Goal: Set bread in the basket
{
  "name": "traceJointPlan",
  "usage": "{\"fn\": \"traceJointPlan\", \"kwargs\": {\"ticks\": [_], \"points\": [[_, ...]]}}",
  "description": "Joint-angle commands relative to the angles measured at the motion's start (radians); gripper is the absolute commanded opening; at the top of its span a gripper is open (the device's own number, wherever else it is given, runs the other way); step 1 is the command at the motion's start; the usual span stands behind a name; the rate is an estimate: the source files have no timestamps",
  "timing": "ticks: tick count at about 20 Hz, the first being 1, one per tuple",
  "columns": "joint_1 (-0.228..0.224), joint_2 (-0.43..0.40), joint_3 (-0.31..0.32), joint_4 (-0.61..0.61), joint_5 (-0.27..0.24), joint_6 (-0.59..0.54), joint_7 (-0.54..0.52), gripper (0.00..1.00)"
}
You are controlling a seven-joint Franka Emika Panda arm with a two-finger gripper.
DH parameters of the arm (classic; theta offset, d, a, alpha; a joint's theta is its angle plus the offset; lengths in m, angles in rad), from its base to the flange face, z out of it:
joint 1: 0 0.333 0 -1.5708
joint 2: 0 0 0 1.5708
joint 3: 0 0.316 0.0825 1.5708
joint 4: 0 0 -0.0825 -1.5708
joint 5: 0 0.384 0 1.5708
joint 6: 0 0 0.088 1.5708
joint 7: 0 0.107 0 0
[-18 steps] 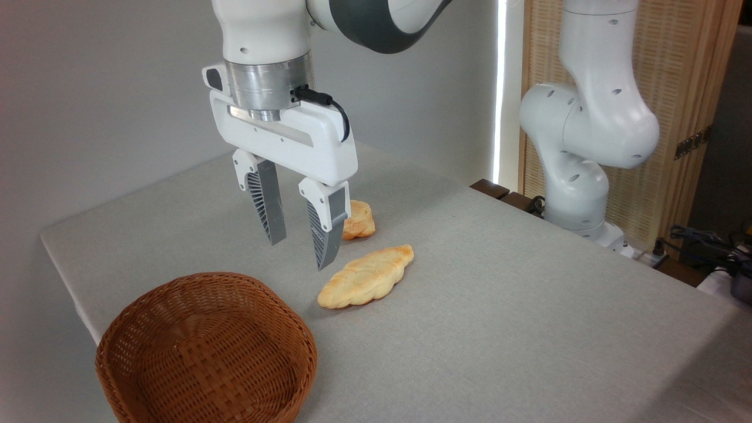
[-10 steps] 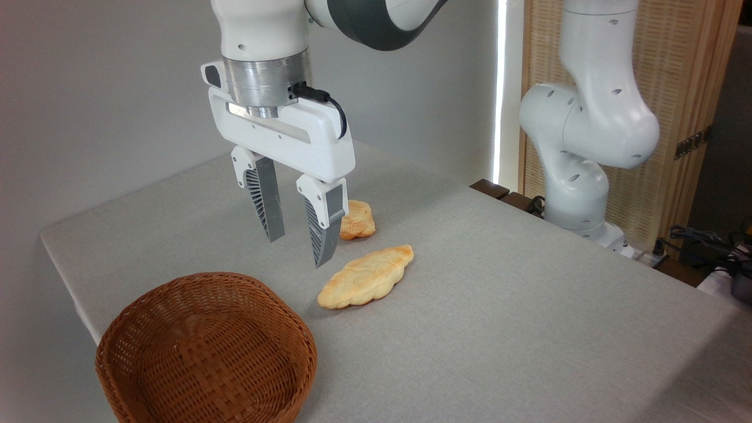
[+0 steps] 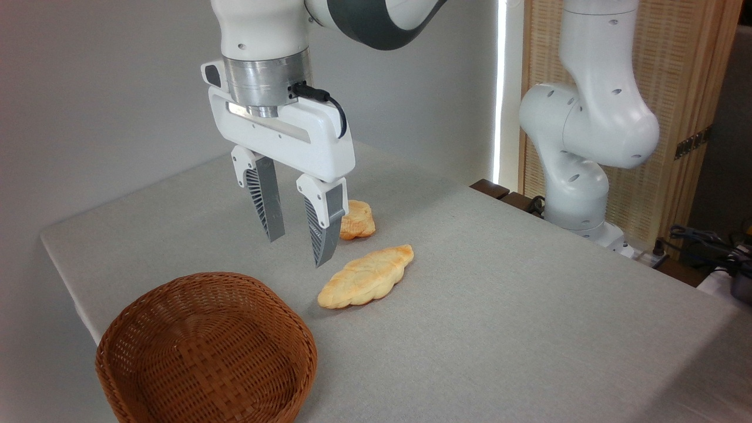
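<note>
Grey cloth covers the bench (image 3: 499, 305), and a plain wall stands behind it. On the bench sit two pieces of bread and a basket (image 3: 205, 349). The basket is at the near left corner and has nothing in it. The small round bread (image 3: 358, 219) lies toward the far edge, partly hidden behind one of the robot's grey fingers. A longer, paler loaf (image 3: 365, 276) lies between the bun and the basket, with its long side slanting from near left to far right. The bun is lumpy and round, so it has no clear long side and points no special way. The gripper (image 3: 296, 251) hangs above the bench with its jaws spread and nothing in them. The job looks only just begun: the robot is holding still above the bench. Next it should go a bit farther back, drop down around the bun, and squeeze gently.
</note>
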Motion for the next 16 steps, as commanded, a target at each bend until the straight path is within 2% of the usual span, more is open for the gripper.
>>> {"fn": "traceJointPlan", "kwargs": {"ticks": [1,16], "points": [[0.003,-0.001,0.001,0.014,-0.009,-0.030,0.007,1.00],[-0.009,-0.001,-0.016,0.010,-0.014,-0.037,0.006,1.00]]}}
